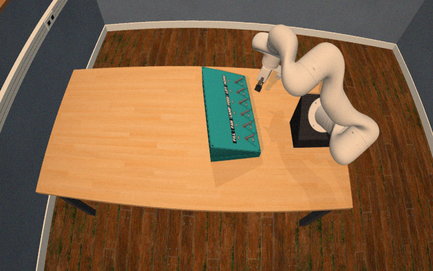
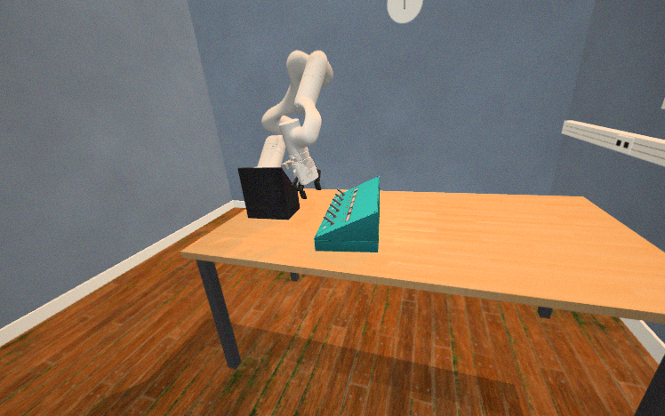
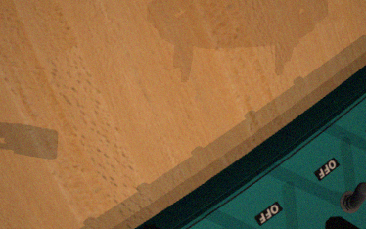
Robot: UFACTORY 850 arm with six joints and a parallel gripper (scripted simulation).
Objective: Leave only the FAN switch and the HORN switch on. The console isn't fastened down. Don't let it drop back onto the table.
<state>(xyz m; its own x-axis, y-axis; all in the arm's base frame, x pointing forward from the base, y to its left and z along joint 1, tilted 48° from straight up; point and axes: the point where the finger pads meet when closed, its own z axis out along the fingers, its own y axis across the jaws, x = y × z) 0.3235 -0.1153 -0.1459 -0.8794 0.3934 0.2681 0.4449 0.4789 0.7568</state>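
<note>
A teal wedge-shaped console (image 1: 218, 112) (image 2: 360, 230) (image 3: 294, 196) lies on the wooden table (image 1: 127, 127) (image 2: 490, 230). It carries a row of several toggle switches labelled FILL, FAN, LAMP, FEED, LIFT and HORN. The HORN switch (image 1: 238, 81) is at the far end and the FAN switch (image 1: 247, 124) is second from the near end. I cannot tell the lever positions. My gripper (image 1: 258, 86) (image 2: 308, 188) is open and empty, hanging just above the table beside the console's far end, right of the HORN switch. The wrist view shows the console's low edge, two OFF labels (image 3: 327, 168) and one lever (image 3: 353, 200).
The arm's black base box (image 1: 306, 127) (image 2: 267, 198) stands on the table right of the console. The arm loops over the table's far right corner. The rest of the table holds nothing else.
</note>
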